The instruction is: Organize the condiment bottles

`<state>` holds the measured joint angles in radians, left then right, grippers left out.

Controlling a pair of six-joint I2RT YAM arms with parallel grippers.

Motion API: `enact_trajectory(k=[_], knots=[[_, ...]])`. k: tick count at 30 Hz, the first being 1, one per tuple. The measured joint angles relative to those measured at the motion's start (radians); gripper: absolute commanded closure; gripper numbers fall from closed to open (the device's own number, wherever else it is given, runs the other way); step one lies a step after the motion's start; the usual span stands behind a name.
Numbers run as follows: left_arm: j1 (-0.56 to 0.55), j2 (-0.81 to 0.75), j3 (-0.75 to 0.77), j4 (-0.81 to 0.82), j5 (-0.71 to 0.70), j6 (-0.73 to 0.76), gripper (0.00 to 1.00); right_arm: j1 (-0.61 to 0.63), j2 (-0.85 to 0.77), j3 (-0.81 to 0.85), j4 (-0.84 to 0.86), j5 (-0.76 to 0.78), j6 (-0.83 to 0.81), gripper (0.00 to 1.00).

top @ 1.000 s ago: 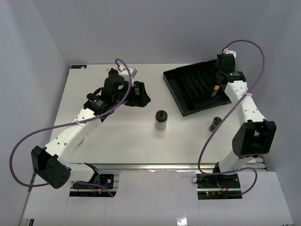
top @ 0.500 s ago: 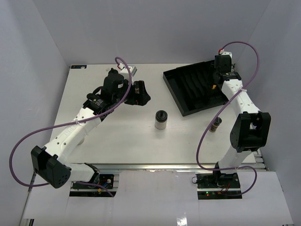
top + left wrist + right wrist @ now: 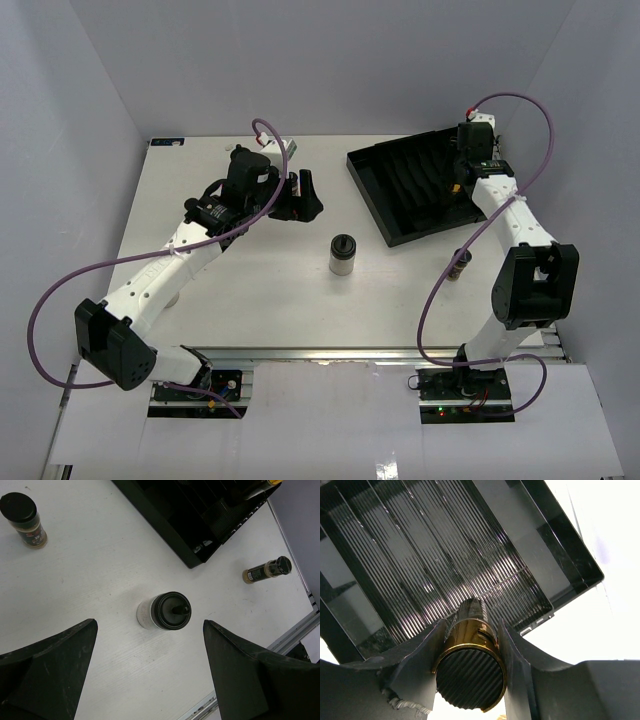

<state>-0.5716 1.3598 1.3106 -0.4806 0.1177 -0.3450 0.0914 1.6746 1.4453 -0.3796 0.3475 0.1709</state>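
Observation:
My right gripper (image 3: 458, 186) is shut on a yellow-filled condiment bottle (image 3: 470, 655) with its ribbed black cap toward the camera, held over the black slotted tray (image 3: 400, 190). My left gripper (image 3: 300, 195) is open and empty, high above the table. In the left wrist view its fingers (image 3: 55, 665) straddle a whitish-grey bottle (image 3: 165, 611), which stands mid-table (image 3: 342, 254). A brown bottle (image 3: 24, 520) stands at the upper left of that view. Another brown bottle (image 3: 457, 265) stands beside the right arm and also shows in the left wrist view (image 3: 267, 570).
The tray's ribbed slots (image 3: 420, 555) fill the right wrist view, with its front corner (image 3: 590, 575) at the right. The table's near edge and metal rail (image 3: 295, 630) lie close to the right-hand brown bottle. White walls enclose the table.
The right arm has lowered the yellow bottle a little over the tray. The left gripper has shifted slightly right and back. The standing bottles have not moved.

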Motion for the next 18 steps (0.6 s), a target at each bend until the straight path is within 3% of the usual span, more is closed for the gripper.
enact_trajectory(k=[13,18], knots=[[0.000,0.000,0.000,0.004,0.021,-0.013,0.02,0.000,-0.007,-0.029,-0.042,0.006,-0.004,0.92],[0.000,0.000,0.000,0.004,0.022,-0.013,0.02,-0.001,-0.006,-0.050,-0.037,0.004,-0.003,0.80]])
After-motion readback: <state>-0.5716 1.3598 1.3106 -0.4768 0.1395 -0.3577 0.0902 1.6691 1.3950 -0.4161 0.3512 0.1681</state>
